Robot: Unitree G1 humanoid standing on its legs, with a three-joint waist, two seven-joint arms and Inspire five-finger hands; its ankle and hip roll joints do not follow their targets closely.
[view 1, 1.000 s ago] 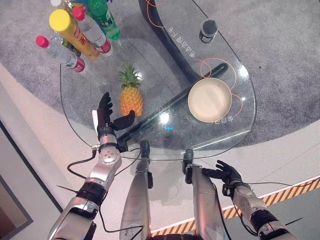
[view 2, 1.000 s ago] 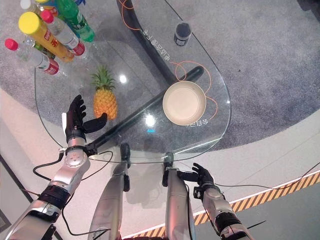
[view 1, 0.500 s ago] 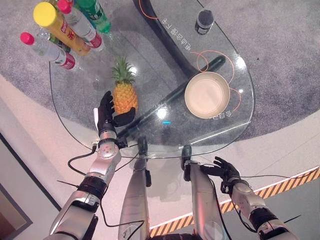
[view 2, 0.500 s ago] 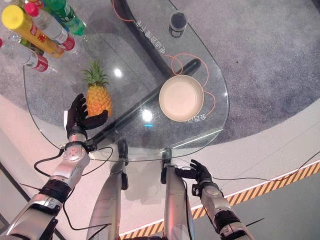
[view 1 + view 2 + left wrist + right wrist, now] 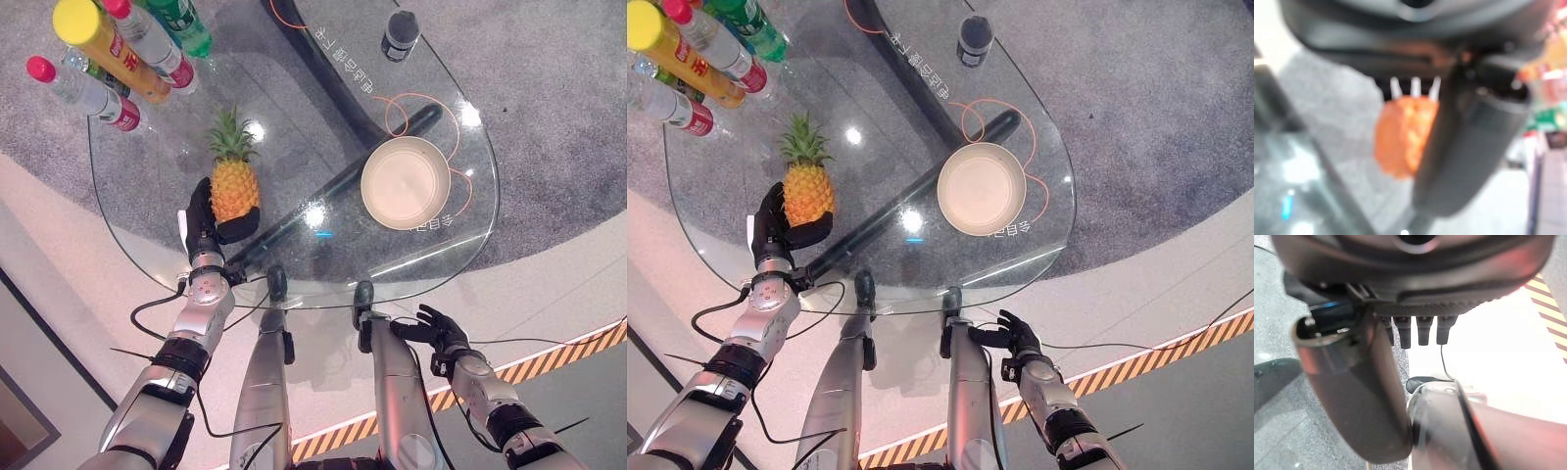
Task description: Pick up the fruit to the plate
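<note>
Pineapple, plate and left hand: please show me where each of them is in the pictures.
pineapple [image 5: 233, 191], left eye view, on the middle of its orange body.
plate [image 5: 406, 183], left eye view, on its bare inside.
left hand [image 5: 204, 223], left eye view, on its dark palm beside the fruit.

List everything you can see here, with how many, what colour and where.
pineapple: one, orange with green crown, lying on the table's left part, in the left hand
plate: one, cream, right part of the table
bottles: several, red, yellow and green caps, far left corner
dark jar: one, far edge
glass table: one, clear, over grey carpet
left hand: dark, curled round the pineapple's base
right hand: dark, fingers relaxed, below the table's near edge
</note>
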